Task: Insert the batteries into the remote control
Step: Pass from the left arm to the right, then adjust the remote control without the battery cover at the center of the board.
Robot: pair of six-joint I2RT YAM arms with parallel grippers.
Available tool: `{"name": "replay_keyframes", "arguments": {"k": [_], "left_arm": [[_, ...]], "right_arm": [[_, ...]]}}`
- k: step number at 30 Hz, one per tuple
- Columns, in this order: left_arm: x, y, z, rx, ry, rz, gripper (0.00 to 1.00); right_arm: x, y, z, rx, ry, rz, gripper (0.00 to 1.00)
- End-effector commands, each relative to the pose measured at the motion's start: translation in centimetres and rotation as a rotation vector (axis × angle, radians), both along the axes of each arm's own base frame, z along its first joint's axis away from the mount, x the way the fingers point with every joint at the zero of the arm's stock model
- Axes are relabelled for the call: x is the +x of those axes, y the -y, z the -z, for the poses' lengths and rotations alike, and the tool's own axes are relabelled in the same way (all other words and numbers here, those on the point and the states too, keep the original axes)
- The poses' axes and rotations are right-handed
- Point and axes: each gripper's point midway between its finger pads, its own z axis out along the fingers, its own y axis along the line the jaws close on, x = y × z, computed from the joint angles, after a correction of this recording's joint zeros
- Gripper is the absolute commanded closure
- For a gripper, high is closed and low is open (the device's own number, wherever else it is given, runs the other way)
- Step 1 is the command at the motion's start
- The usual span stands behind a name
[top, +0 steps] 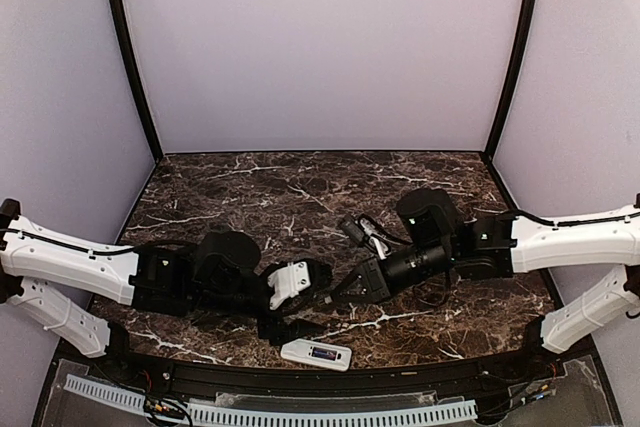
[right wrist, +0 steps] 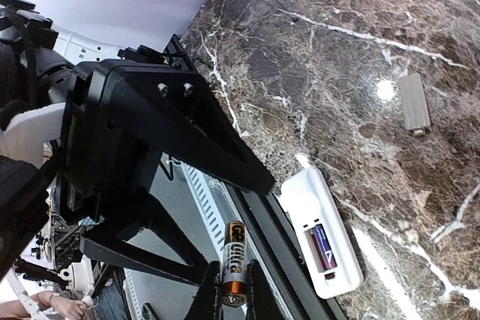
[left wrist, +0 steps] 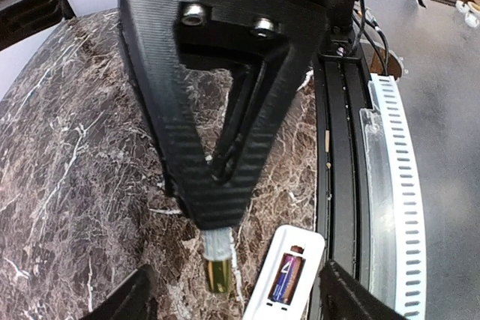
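Two batteries listed. The first battery [right wrist: 234, 264] is pinched lengthwise between the fingers of the right claw [right wrist: 231, 294], its end poking past the fingertips, just beside the remote control [right wrist: 307, 198]. The second battery [right wrist: 322, 249] is seated in the remote's recessed compartment. The remote lies back-up on the marble counter [right wrist: 337, 50], near the front rail. The left claw [left wrist: 236, 297] is spread wide and empty (close by the remote). A flat grey piece [right wrist: 414, 103] lies well apart, farther in.

White-shelled arms [top: 70, 267], black joints [top: 225, 257], ribbed black triangular jaws, silver screws [left wrist: 193, 13].
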Motion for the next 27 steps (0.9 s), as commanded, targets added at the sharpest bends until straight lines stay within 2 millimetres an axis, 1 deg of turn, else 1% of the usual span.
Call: {"name": "replay_keyframes", "arguments": {"k": [1,2,3,4,5,6,9,14,17,21,23,27], "left_arm": [[-0.8,-1.2,2.4,0.118,0.016,0.078,0.22],[-1.4,-1.8,3.9,0.183,-0.007,0.113,0.21],[-1.7,-2.0,4.3,0.213,0.007,0.146,0.2],[-2.3,-2.8,6.2,0.295,-0.022,0.175,0.19],[-2.4,-2.9,7.1,0.344,-0.019,0.201,0.19],[-2.6,-3.7,8.1,0.401,-0.031,0.215,0.18],[-2.5,-4.1,9.9,0.481,-0.01,0.255,0.16],[-2.1,-4.4,11.6,0.513,-0.016,0.273,0.14],[-1.8,-4.7,13.1,0.55,-0.02,0.267,0.14],[-1.4,-4.8,14.6,0.576,-0.026,0.248,0.17],[-1.6,-4.8,15.0,0.583,-0.042,0.251,0.2],[-2.0,-4.7,15.4,0.595,-0.063,0.273,0.32]], "right_arm": [[1.0,2.4,1.6,-0.059,-0.051,0.065,1.0],[1.4,3.0,2.0,-0.064,-0.059,0.083,1.0],[1.6,3.6,2.2,-0.068,-0.067,0.101,1.0],[1.8,4.1,2.5,-0.071,-0.071,0.112,1.0],[2.0,4.5,2.8,-0.076,-0.075,0.122,1.0],[2.0,4.8,3.0,-0.078,-0.077,0.127,1.0],[1.8,5.1,3.5,-0.085,-0.082,0.121,1.0],[1.4,5.6,4.7,-0.106,-0.106,0.121,1.0],[1.1,5.8,5.6,-0.109,-0.124,0.122,1.0],[0.9,5.8,6.2,-0.116,-0.135,0.11,1.0],[0.8,5.7,6.3,-0.117,-0.135,0.102,1.0],[0.8,5.6,6.2,-0.114,-0.14,0.095,1.0]]}}
